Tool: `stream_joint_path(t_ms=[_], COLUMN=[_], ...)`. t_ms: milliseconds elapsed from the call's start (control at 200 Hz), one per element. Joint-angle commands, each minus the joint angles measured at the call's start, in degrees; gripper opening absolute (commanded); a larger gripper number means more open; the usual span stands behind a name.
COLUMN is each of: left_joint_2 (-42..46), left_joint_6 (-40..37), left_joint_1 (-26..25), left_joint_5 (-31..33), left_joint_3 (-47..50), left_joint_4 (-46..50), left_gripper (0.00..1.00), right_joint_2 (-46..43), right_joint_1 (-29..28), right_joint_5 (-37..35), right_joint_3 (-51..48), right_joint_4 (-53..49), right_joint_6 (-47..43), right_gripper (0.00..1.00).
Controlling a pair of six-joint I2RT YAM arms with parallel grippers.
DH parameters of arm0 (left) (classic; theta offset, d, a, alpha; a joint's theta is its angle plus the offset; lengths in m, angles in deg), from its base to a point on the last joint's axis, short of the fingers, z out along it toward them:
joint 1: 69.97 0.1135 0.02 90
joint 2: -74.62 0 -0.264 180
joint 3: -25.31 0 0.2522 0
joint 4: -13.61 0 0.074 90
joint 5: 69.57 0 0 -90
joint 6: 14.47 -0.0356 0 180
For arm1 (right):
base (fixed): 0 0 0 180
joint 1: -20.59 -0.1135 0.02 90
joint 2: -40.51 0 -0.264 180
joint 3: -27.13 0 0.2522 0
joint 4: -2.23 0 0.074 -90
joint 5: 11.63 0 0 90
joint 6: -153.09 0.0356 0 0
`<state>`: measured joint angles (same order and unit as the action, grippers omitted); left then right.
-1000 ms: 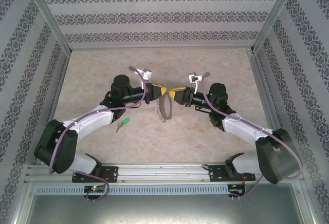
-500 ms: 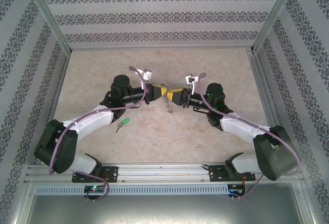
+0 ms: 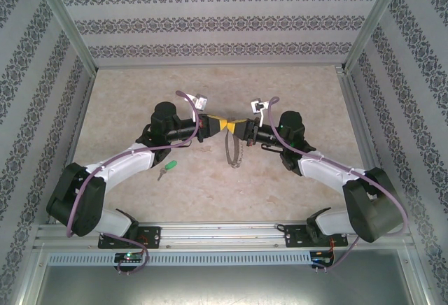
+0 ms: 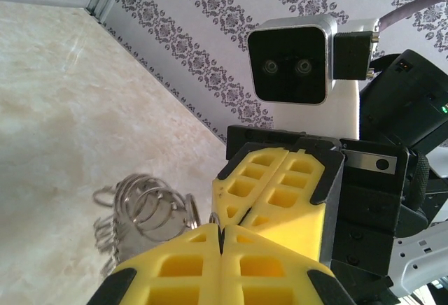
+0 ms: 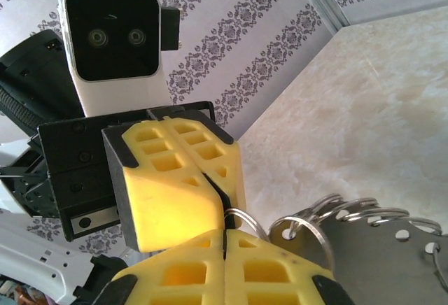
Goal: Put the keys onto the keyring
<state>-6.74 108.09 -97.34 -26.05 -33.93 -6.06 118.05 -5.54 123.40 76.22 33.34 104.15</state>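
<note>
Keyring (image 3: 231,152): hangs below both grippers' touching tips.
Left gripper (image 3: 221,123): clamped on keyring.
Right gripper (image 3: 238,126): clamped on keyring.
Key (image 3: 166,169): on table (image 3: 210,193), apart.

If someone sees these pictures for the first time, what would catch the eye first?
The left gripper and the right gripper meet tip to tip above the middle of the table, yellow fingers shut, both holding the keyring, which hangs below them. The green key lies alone on the table, near the left arm.
</note>
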Motion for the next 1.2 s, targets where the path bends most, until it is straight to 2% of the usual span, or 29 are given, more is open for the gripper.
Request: stream_joint_path(t_ms=[0,565,610,719,1009,1119,1199], left_joint_2=[1.6,2.3,2.3,2.2,2.2,2.3,2.4], left_joint_6=[0.0,0.4,0.5,0.5,0.4,0.5,0.5], left_joint_1=[-0.5,-0.5,-0.5,-0.5,-0.5,-0.5,-0.5], left_joint_5=[-1.7,-0.4,-0.5,-0.9,-1.3,-1.3,-1.4], left_joint_3=[0.1,0.2,0.0,-0.2,-0.6,-0.7,-0.7], left_joint_4=[-1.9,-2.5,-2.4,-2.3,-2.1,-2.0,-2.0], left_gripper=[0.00,0.00,0.00,0.00,0.00,0.00,0.00], right_joint_2=[0.1,-3.8,-4.0,-4.2,-0.8,0.5,1.1], right_joint_1=[-0.2,2.2,2.6,3.0,2.2,2.1,2.1], right_joint_5=[0.6,0.1,0.0,-0.1,0.5,0.4,0.5], right_joint_3=[1.8,-0.3,-0.4,-0.8,-0.4,-0.2,-0.2], right_joint_4=[2.5,2.8,2.8,2.7,4.2,4.6,5.2], right_joint_6=[-0.3,0.3,0.7,1.0,1.9,1.9,2.2], right_gripper=[0.00,0.00,0.17,0.35,0.38,0.46,0.47])
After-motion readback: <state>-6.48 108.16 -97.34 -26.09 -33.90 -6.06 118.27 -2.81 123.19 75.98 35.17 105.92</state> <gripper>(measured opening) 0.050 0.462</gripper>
